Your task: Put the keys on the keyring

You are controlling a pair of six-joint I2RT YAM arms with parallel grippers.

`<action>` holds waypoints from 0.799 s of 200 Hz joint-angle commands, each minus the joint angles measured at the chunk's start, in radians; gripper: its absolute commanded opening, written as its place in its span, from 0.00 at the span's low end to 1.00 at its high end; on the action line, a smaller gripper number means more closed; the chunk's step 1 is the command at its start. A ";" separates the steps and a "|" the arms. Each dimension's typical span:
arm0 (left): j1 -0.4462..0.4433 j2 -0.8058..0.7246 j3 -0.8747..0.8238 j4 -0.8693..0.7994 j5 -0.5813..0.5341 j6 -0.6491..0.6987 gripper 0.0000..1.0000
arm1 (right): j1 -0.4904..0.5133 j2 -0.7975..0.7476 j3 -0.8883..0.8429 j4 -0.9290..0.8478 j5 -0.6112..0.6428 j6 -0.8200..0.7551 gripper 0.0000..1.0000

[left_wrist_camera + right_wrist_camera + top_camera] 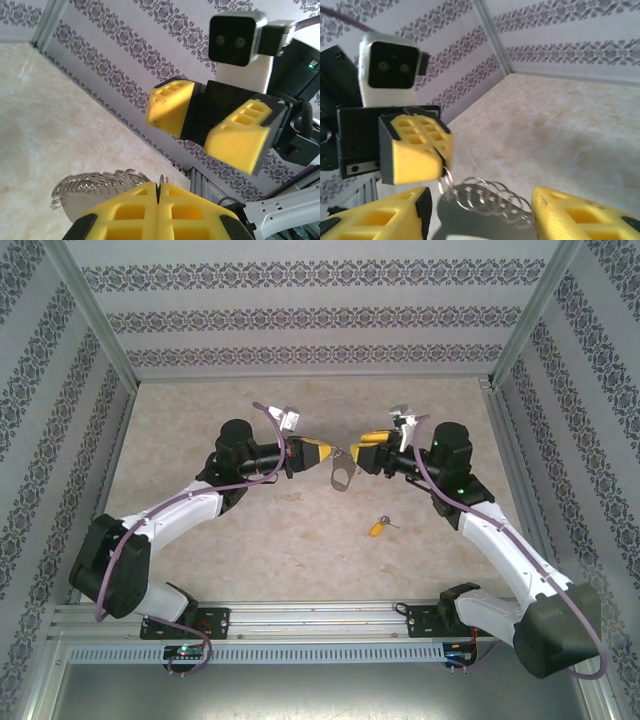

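- Found left claw point(322, 453) pressed together, pinching the keyring point(342, 478) by its fringed edge. Confirmed in left wrist view: pads point(125, 215) shut flush, thin wire loop poking out of the seam.
- Found right claw point(362, 448) spread, straddling the keyring with no visible contact. In right wrist view, saw the fringe of small rings point(485, 197) sitting in the gap between the yellow fingers point(580, 215).
- Placed keyring at centre of top view, hanging between the two claws, apparently clear of the desk point(230, 540). Read its long axis as roughly down-frame.
- Placed key point(377, 528) flat on the desk, lower right of centre in top view, down-frame and slightly right of the right claw, well apart from the keyring.
- Read key's long axis as a diagonal: yellow head lower left, silver blade toward upper right.
- Judged right arm nearer the key, and free. Expected next move to be the right claw closing on the keyring, with left then letting go.
- Couldn't resolve key's hole or teeth: too small in top view.
- Couldn't see the exact pinch point: hidden behind left claw's pads. Lower part of the loop cut off at bottom edge of both wrist views.
- Couldn't tell where the keyring's gate sat, or whether it was open.
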 commanded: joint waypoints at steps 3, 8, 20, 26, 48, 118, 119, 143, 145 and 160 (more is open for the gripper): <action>-0.005 -0.051 -0.001 -0.003 -0.037 0.073 0.00 | -0.013 -0.027 -0.034 0.038 0.022 0.029 0.56; -0.005 -0.055 -0.002 -0.005 -0.038 0.077 0.00 | -0.012 -0.027 -0.038 0.042 0.017 0.034 0.56; -0.004 -0.057 0.001 -0.011 -0.039 0.083 0.00 | -0.010 -0.022 -0.041 0.053 -0.008 0.046 0.56; -0.004 -0.060 0.002 -0.014 -0.040 0.085 0.00 | -0.009 -0.015 -0.042 0.058 -0.023 0.050 0.55; -0.005 -0.071 0.002 -0.029 -0.057 0.103 0.00 | 0.014 0.000 -0.038 0.069 -0.067 0.055 0.55; -0.017 -0.139 -0.018 -0.131 -0.165 0.239 0.00 | 0.102 0.072 -0.005 0.095 -0.073 0.051 0.52; -0.018 -0.140 -0.018 -0.135 -0.165 0.242 0.00 | 0.102 0.072 -0.004 0.097 -0.072 0.051 0.52; -0.033 -0.156 -0.008 -0.192 -0.189 0.302 0.00 | 0.111 0.090 0.014 0.104 -0.076 0.052 0.51; -0.034 -0.157 -0.007 -0.196 -0.190 0.306 0.00 | 0.111 0.092 0.016 0.104 -0.076 0.051 0.51; -0.048 -0.161 0.002 -0.224 -0.202 0.339 0.00 | 0.116 0.103 0.027 0.110 -0.075 0.052 0.50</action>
